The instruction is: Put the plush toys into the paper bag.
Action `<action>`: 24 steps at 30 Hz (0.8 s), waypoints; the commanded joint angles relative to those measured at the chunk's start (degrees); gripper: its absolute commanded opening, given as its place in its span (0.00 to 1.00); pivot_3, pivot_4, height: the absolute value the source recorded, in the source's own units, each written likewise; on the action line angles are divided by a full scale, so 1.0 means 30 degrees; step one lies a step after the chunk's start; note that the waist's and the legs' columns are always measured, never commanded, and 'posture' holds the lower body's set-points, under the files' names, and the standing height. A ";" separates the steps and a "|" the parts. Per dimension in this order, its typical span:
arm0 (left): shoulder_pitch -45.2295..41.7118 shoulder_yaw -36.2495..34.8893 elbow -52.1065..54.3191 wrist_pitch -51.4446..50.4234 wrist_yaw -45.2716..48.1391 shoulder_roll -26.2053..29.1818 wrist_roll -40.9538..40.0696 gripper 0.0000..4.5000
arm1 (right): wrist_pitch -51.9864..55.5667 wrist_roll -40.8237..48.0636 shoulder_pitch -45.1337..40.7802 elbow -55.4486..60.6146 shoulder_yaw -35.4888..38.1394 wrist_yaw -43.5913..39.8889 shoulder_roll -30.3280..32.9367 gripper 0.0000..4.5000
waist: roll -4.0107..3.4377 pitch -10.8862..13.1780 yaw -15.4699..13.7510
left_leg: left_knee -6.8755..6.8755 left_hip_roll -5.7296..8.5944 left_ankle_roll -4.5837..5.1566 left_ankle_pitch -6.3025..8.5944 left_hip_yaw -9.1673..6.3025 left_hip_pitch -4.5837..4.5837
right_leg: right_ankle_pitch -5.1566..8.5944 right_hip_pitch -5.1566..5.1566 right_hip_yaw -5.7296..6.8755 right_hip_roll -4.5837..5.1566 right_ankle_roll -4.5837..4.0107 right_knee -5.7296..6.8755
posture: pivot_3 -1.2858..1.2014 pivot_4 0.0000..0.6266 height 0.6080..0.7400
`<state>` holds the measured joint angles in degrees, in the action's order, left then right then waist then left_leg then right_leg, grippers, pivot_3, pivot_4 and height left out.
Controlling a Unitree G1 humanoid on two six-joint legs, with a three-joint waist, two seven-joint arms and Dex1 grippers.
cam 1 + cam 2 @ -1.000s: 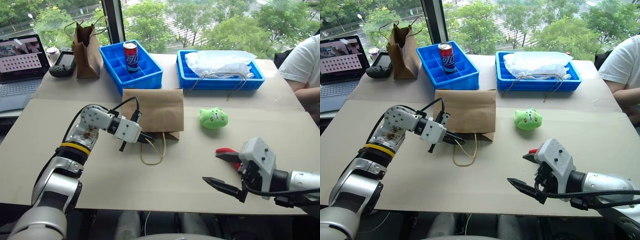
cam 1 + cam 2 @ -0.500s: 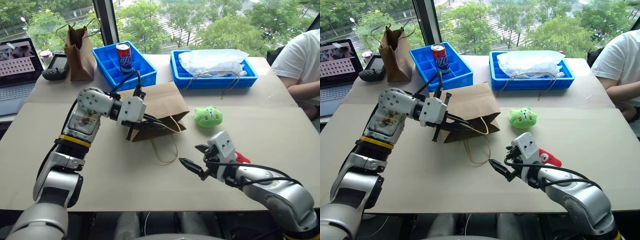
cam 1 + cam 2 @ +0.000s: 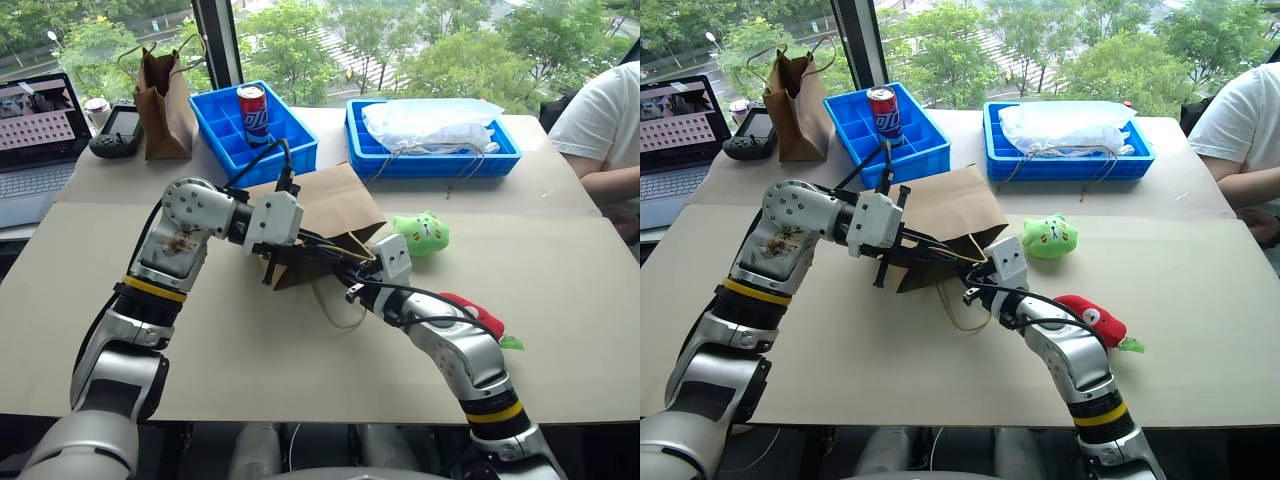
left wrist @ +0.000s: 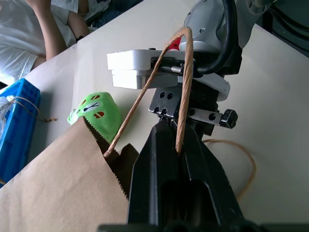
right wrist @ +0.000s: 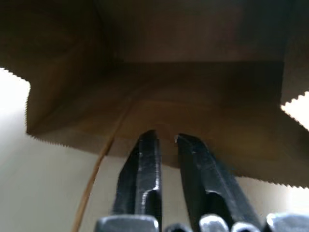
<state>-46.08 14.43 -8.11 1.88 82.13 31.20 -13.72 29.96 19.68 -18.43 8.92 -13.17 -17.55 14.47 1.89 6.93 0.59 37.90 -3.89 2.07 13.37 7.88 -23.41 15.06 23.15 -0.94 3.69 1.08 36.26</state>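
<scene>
The left gripper (image 3: pixel 335 253) pinches a handle (image 4: pixel 179 92) of the bag (image 3: pixel 330 215). The right gripper (image 5: pixel 166 145), jaws nearly closed and empty, blocks its mouth. The green toy (image 3: pixel 421 233) lies just beside; the red toy (image 3: pixel 1090 319) is beside the right arm.

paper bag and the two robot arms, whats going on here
The robot is getting the paper bag ready for the plush toys. Its left pincer is shut on the bag's upper cord handle, lifting the mouth open. The right pincer, nearly shut and holding nothing, is right at the bag's mouth. Both toys are out on the table: the green plush toy beside the bag and the red plush toy nearer the front edge.
</scene>
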 commanded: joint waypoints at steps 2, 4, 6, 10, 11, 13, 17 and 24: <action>0.0066 -0.0345 0.1193 -0.0517 -0.0162 -0.0067 -0.0602 0.00 | -0.3088 -0.1798 -0.2150 -0.4298 0.0476 0.0079 -0.1085 0.02 | -0.0003 -0.0001 0.0031 | 0.0000 -0.0002 -0.0011 -0.0007 0.0013 0.0005 | -0.0001 0.0005 0.0001 -0.0004 -0.0002 0.0016 | 0.52 0.24 0.97; 0.0088 -0.0468 0.1243 -0.0668 -0.0234 -0.0092 -0.0717 0.00 | -0.4042 -0.2510 -0.2672 -0.6057 0.0245 -0.0222 -0.1354 0.02 | -0.0010 0.0001 0.0046 | -0.0001 -0.0011 -0.0018 -0.0011 0.0026 0.0011 | -0.0001 0.0000 0.0001 -0.0020 -0.0005 0.0025 | 0.52 0.24 0.97; -0.0007 -0.0654 0.1216 -0.0923 -0.0385 -0.0140 -0.0902 0.00 | -0.5237 -0.3171 -0.3100 -0.7865 -0.0067 -0.0771 -0.1657 0.02 | -0.0012 0.0000 0.0053 | -0.0003 -0.0020 -0.0025 -0.0015 0.0043 0.0007 | -0.0001 0.0006 0.0000 -0.0031 -0.0009 0.0032 | 0.52 0.24 0.97; -0.0162 -0.0848 0.1027 -0.0905 -0.0694 -0.0038 -0.0855 0.00 | -0.6002 -0.3757 -0.2948 -0.9087 -0.0220 -0.1763 -0.1829 0.02 | -0.0021 -0.0001 0.0085 | -0.0003 -0.0024 -0.0063 -0.0038 0.0050 0.0008 | 0.0000 -0.0001 -0.0001 -0.0038 -0.0011 0.0034 | 0.52 0.24 0.97; -0.0186 -0.0936 0.0969 -0.0876 -0.0787 0.0006 -0.0807 0.00 | -0.5987 -0.3926 -0.2776 -0.9145 -0.0278 -0.1956 -0.1765 0.02 | -0.0023 -0.0002 0.0098 | -0.0003 -0.0025 -0.0071 -0.0042 0.0049 0.0012 | 0.0000 0.0001 -0.0010 -0.0037 -0.0011 0.0036 | 0.52 0.24 0.97; -0.0332 -0.1234 0.0804 -0.0907 -0.1081 0.0079 -0.0815 0.00 | -0.5748 -0.4448 -0.2293 -0.8903 -0.0519 -0.2211 -0.1424 0.02 | -0.0024 -0.0002 0.0088 | -0.0003 -0.0025 -0.0071 -0.0043 0.0047 0.0027 | 0.0000 0.0000 -0.0013 -0.0037 -0.0012 0.0084 | 0.52 0.24 0.97; -0.1730 -0.2322 -0.0969 -0.0929 -0.2070 0.0337 -0.0753 0.00 | -0.4916 -0.5259 -0.1144 -0.7607 -0.0844 -0.2499 -0.0692 0.02 | -0.0026 -0.0005 -0.0028 | -0.0003 -0.0022 -0.0075 -0.0044 0.0046 0.0043 | 0.0020 -0.0003 -0.0004 -0.0038 -0.0041 0.0166 | 0.52 0.24 0.97; -0.3193 -0.3049 -0.3255 -0.1086 -0.2567 0.0521 -0.0661 0.00 | -0.4137 -0.5660 -0.0873 -0.6822 -0.0755 -0.2602 -0.0783 0.02 | -0.0081 -0.0044 -0.0029 | -0.0003 -0.0012 -0.0090 -0.0053 0.0043 0.0076 | 0.0026 -0.0031 -0.0004 -0.0039 -0.0051 0.0169 | 0.52 0.24 0.97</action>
<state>-54.45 6.30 -18.14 -1.36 75.08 32.63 -15.74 14.91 3.44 -23.05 -10.57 -14.92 -24.76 11.77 1.65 6.80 0.50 37.89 -3.93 1.80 13.21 8.01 -23.19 15.14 23.07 -0.95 3.58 0.93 36.77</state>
